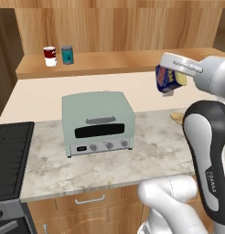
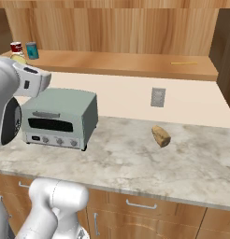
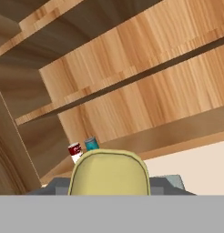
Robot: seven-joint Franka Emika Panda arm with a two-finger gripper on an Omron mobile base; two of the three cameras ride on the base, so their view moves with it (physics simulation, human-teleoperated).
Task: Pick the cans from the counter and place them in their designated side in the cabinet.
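Starting at the far left of the left base view, the black stove top [image 1: 9,155] sits beside the counter [image 1: 155,155], and up on the cabinet shelf [image 1: 114,61] the red-and-white can [image 1: 50,56] stands just beside the teal can [image 1: 67,54], both upright near the shelf's left end. That teal can looks already put away, next to its red neighbour (presumably the side meant for cans). Below them the mint-green toaster oven [image 1: 98,121] stands on the stone, its door facing the robot.

Further right, the gripper [image 1: 171,80] hangs in the air above the counter, at about shelf height, closed around the dark blue can [image 1: 168,78], which is tilted, with its yellow end turned toward the arm. The tilt follows the wrist: the hand is angled to look along the shelf, and in the hand view the can's yellow top [image 3: 109,173] sits low in the picture with the two shelved cans showing just past it. So the carry seems aimed at that left end, well apart from where the hand is now.

At the right, a small brown lump [image 2: 161,136], perhaps bread, lies on the counter, and a wall outlet [image 2: 158,97] sits above it. The lift appears done; a long sideways carry over the toaster oven is my guess for what is left.
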